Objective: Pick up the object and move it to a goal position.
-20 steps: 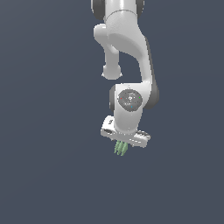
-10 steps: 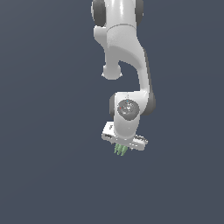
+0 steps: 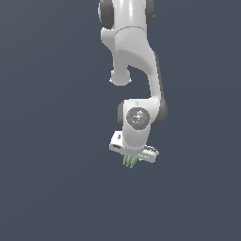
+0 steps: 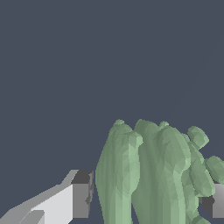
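Ext view, scanning from its left: nothing but flat dark slate-blue backdrop, no bench or floor edge visible. Centre now: the white Panda arm (image 3: pixel 134 56) drops down from the top edge, bends at a grey-banded joint, and ends in a round wrist w/ a dark disc facing the camera. Below that, the wide pale hand bar, tilted so its end toward the ext view's right sits lower. The gripper (image 3: pixel 130 159) points down, and the object (image 3: pixel 130 162), a small pale green cluster of narrow pointed lobes, pokes out just beneath the bar, tips downward, resting on the dark surface. Ext view's right: plain backdrop again. Wrist view: one of the fingers (image 4: pixel 81 195), white body w/ dark grey pad, sits just beside the green lobes, a thin gap showing on that side; the object (image 4: pixel 148 175) fills the space between, lobes side by side; the other finger's pad touches the far side. So: fingers closing around the object, which is not yet lifted.
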`<state>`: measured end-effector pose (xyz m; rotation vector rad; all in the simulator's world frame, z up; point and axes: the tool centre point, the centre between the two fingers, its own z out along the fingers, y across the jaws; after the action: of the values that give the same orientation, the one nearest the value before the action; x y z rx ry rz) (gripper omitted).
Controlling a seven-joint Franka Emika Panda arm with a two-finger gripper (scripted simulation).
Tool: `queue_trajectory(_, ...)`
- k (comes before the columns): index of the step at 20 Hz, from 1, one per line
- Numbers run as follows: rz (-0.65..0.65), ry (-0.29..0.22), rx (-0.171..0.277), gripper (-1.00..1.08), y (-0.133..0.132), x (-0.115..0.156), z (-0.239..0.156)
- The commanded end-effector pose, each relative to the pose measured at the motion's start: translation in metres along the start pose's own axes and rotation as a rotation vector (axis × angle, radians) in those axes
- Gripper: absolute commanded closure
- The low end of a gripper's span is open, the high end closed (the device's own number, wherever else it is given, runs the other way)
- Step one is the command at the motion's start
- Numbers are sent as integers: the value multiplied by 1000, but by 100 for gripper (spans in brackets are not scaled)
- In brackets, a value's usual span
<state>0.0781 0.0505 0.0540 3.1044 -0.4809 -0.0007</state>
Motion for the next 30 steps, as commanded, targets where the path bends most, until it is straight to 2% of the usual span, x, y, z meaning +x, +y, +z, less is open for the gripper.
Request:
queue_trajectory(1,0,0,0,108,0,0,0)
queue_trajectory(8,-18,14,7,108,-3,5,-5)
queue_trajectory(14,-89,68,32,108,-14,23,-25)
queue_trajectory(20,-210,160,74,108,-36,49,-62)
queue_trajectory(30,-468,356,165,108,-85,82,-149)
